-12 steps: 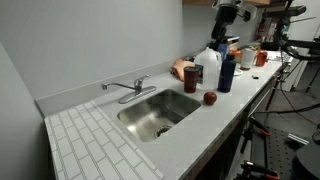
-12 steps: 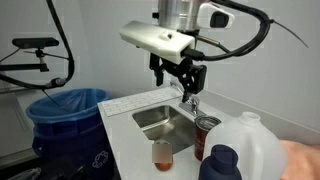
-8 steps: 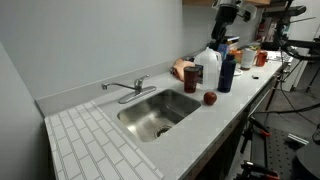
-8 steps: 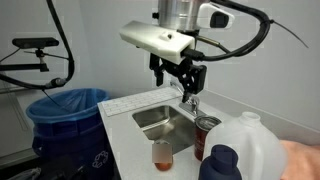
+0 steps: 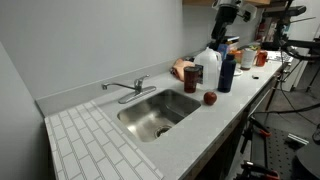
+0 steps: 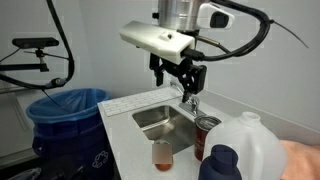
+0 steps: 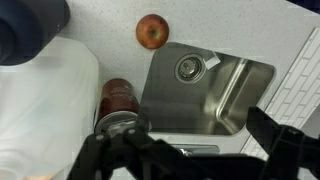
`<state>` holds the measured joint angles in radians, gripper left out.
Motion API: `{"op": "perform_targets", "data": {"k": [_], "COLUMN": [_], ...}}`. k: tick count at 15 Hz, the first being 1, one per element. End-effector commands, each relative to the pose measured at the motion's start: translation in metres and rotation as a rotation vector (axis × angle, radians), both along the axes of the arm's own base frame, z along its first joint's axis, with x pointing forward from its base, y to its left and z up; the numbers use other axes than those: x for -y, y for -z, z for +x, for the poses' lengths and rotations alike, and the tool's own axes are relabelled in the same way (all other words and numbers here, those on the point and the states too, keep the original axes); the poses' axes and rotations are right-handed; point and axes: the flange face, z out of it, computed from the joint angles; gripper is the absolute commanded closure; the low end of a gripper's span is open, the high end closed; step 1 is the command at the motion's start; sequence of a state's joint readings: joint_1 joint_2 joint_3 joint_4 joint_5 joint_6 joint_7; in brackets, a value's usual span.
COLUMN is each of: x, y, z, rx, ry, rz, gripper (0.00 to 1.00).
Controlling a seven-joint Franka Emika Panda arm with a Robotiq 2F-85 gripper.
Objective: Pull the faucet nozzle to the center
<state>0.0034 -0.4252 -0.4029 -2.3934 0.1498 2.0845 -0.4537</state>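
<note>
The faucet nozzle point(image 5: 118, 88) is a slim chrome spout on a low base at the sink's back edge, pointing towards one end of the steel sink basin point(image 5: 175, 104). In an exterior view it shows below the gripper point(image 6: 190, 101). In the wrist view a chrome part of it point(image 7: 192, 150) lies between the dark fingers. My gripper point(image 6: 181, 82) hangs well above the sink, open and empty. It also shows at the top of an exterior view point(image 5: 228, 14) and in the wrist view point(image 7: 190, 162).
A white jug point(image 5: 208, 68), a blue bottle point(image 5: 227, 70), a brown can point(image 7: 117, 97) and a red apple point(image 5: 210, 98) stand on the counter beside the sink. A small cup point(image 6: 162, 153) stands at the far end of the counter. A blue bin point(image 6: 68, 112) is on the floor.
</note>
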Motion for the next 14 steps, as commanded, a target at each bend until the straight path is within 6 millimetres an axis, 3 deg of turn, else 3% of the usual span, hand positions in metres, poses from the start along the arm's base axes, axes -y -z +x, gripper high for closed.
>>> {"op": "perform_targets", "data": {"k": [1,4,6,14], "x": [0.000,-0.007,-0.025,-0.131], "y": [0.000,0.006,0.020,0.080], "z": [0.000,0.006,0.017,0.066], "rx": [-0.001,-0.025,-0.066,-0.217], "ry": [0.000,-0.021,-0.056,-0.297], "rz": [0.000,-0.041,-0.064,-0.149], "gripper": [0.00,0.00,0.00,0.00]}}
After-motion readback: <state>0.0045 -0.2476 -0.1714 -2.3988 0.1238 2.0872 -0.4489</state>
